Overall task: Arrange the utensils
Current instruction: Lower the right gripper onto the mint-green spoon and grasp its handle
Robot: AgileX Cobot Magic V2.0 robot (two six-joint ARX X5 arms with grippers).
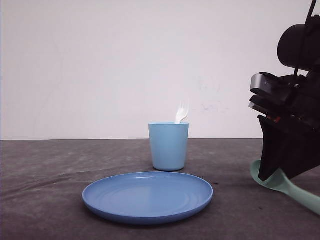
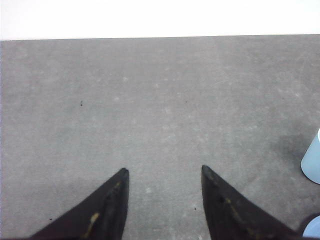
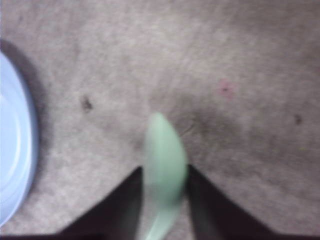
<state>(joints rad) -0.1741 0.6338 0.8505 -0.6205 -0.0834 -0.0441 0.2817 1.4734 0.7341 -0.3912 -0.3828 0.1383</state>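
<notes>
A white fork [image 1: 182, 111] stands tines-up in the light blue cup [image 1: 169, 146] behind the blue plate [image 1: 147, 196]. At the right, my right gripper [image 1: 267, 176] is shut on the pale mint-green spoon [image 1: 295, 192], whose handle slopes down to the right, near the dark table. In the right wrist view the blurred spoon bowl [image 3: 164, 150] sits between the two dark fingers of the right gripper [image 3: 164, 170], touching both. My left gripper [image 2: 165, 171] is open over bare table, nothing between its fingers.
The cup's side [image 2: 312, 162] and a bit of the plate [image 2: 312, 229] show at the edge of the left wrist view. The plate's rim [image 3: 12, 145] lies a short way to the side of the spoon. A white wall backs the grey table [image 1: 50, 170].
</notes>
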